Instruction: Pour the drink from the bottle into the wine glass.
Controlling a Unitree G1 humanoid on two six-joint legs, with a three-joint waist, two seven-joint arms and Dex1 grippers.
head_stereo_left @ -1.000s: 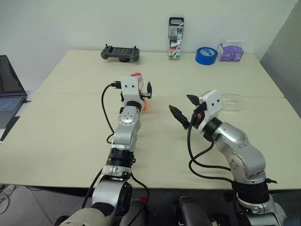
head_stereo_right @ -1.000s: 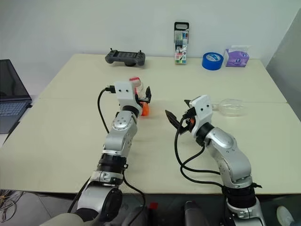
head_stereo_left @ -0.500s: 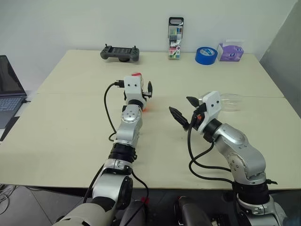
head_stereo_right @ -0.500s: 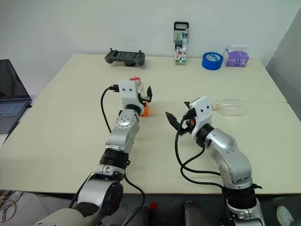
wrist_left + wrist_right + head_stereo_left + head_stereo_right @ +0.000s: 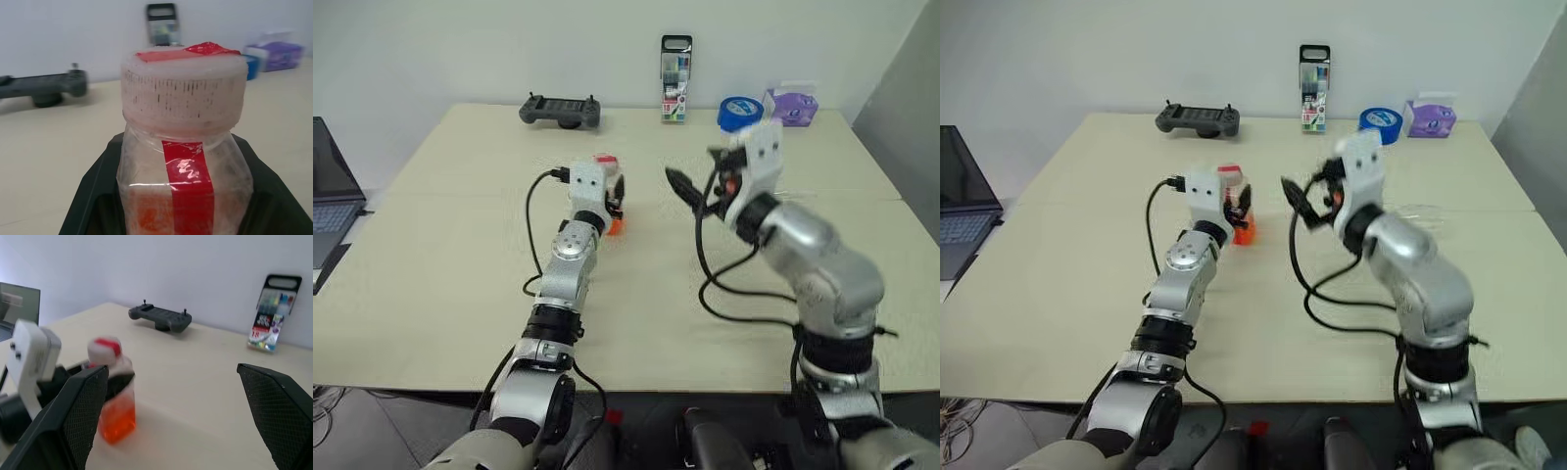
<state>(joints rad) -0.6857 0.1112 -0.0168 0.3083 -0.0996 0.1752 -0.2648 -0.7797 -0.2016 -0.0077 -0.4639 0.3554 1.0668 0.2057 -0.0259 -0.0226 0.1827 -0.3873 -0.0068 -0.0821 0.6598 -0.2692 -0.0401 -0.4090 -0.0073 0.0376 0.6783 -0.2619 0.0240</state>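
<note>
The bottle [image 5: 608,192] stands upright on the table [image 5: 460,255], with a red-and-white cap [image 5: 183,83] and the orange drink [image 5: 116,420] low inside it. My left gripper [image 5: 610,199] is shut on the bottle's body, a black finger [image 5: 95,196] on each side. My right gripper [image 5: 696,168] hangs open in the air to the right of the bottle, above the table, its fingers [image 5: 80,416] spread wide with nothing between them. The wine glass [image 5: 1433,211] lies on its side behind my right arm, mostly hidden.
Along the table's far edge sit a grey controller [image 5: 560,111], an upright marker pack [image 5: 675,67], a blue tape roll [image 5: 740,113] and a purple tissue box [image 5: 791,106]. A laptop [image 5: 333,186] sits off the left edge.
My left gripper has closed on the bottle. My right arm has risen well above the table, its gripper still open, and now covers most of the glass.
</note>
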